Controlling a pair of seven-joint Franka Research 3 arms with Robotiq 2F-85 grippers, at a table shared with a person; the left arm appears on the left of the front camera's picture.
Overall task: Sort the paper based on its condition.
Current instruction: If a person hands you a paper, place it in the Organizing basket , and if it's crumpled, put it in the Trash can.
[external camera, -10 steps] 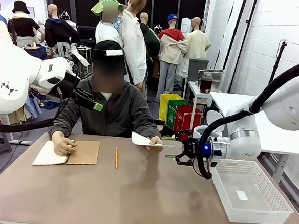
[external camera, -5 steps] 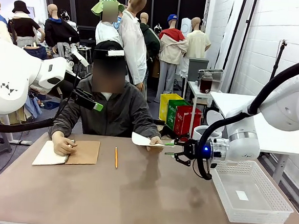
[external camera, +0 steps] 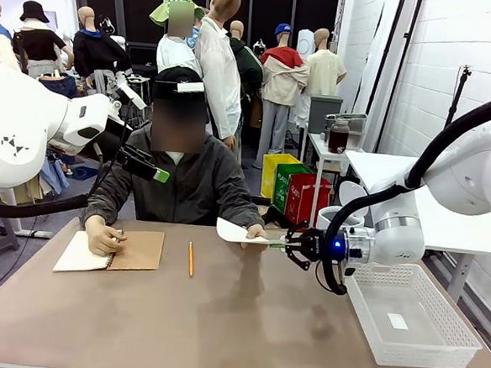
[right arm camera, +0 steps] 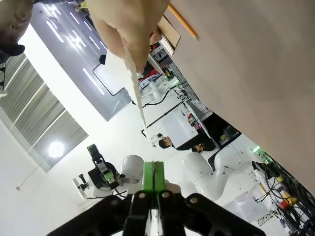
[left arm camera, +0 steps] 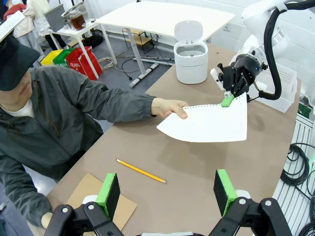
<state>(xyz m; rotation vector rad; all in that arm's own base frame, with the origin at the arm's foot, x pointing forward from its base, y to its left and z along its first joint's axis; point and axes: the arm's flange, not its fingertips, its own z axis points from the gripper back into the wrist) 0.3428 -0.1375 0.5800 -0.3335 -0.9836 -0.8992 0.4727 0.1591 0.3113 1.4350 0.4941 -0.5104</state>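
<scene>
A white sheet of paper (external camera: pixel 234 230) is held up over the table's far side by the person's hand (external camera: pixel 255 233). My right gripper (external camera: pixel 285 245) is shut on the sheet's right corner. In the left wrist view the paper (left arm camera: pixel 209 123) spans between the hand (left arm camera: pixel 170 106) and the right gripper (left arm camera: pixel 227 100). The right wrist view has the paper (right arm camera: pixel 137 88) edge-on above the right gripper (right arm camera: pixel 153 177), whose green pads are pressed together. My left gripper (left arm camera: pixel 166 194) hangs open high above the table, holding nothing; in the front view the left gripper (external camera: pixel 148 167) is at the left.
A white basket (external camera: pixel 409 317) sits at the table's right. A spiral notebook with a brown cover (external camera: pixel 110 250) lies under the person's other hand, and a pencil (external camera: pixel 190 258) lies beside it. A white lidded bin (left arm camera: pixel 191 54) stands on the table.
My right gripper moved left to the paper's corner and closed on it. The person's hand, the sheet and the left arm stayed in place.
</scene>
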